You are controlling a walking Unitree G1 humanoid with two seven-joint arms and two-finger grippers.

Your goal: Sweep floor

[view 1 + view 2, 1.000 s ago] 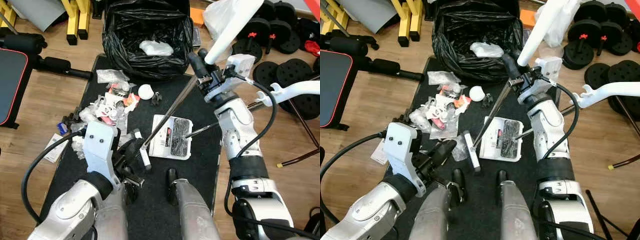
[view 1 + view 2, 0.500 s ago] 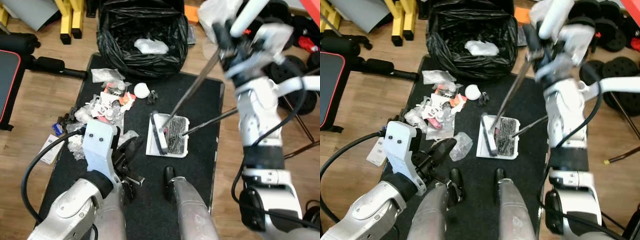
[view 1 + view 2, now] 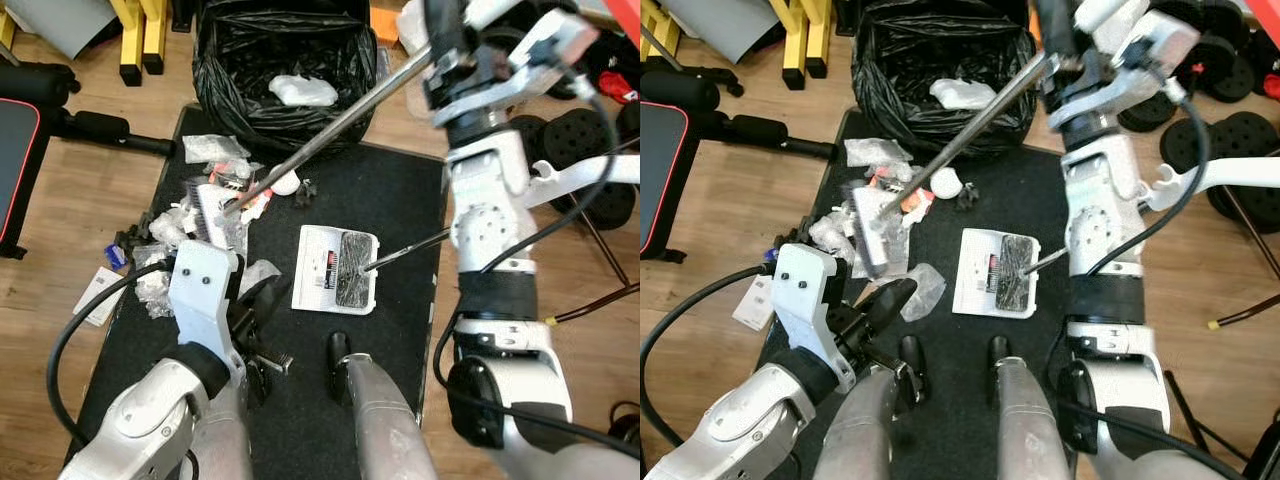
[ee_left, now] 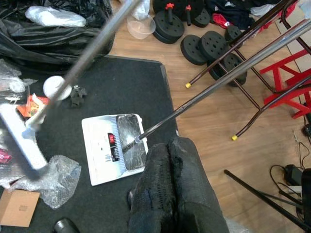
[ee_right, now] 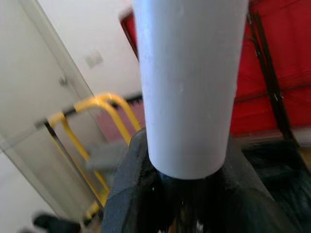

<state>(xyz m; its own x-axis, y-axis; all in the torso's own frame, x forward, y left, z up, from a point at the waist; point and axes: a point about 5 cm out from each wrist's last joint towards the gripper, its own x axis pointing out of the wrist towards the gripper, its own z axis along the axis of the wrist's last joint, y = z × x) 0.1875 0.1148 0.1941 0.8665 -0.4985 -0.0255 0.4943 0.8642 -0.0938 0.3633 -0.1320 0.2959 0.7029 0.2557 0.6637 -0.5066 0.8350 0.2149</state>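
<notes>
Broom handle (image 3: 970,125) blurred along its length; upper end cut off at the top edge. Right hand (image 5: 184,194) mostly in view, holding the white grip (image 5: 187,82). Litter pile (image 3: 200,215) partly hidden under the broom head (image 3: 868,232); items possibly plastic wrappers. Dustpan (image 3: 336,270) contents too small to tell.

A: Head views: even, bright indoor light. Shadows soft and short on the black mat (image 3: 390,200). Wood floor (image 3: 80,200) at left well exposed, faint sheen.

B: Blur?

A: Upper right of frame smeared: the right gripper (image 3: 447,62) and the broom handle (image 3: 330,125) streak with motion. Centre sharp; label on the white dustpan (image 3: 335,268) nearly legible. Black bin bag (image 3: 285,60) shows small glints on its folds.

B: Wrist views?

A: Left wrist: daylight-bright, broom handle blurred, the near black fingers (image 4: 172,194) soft. Right wrist: near white tube (image 5: 187,82) and the background all out of focus, pale wall washed out.
</notes>
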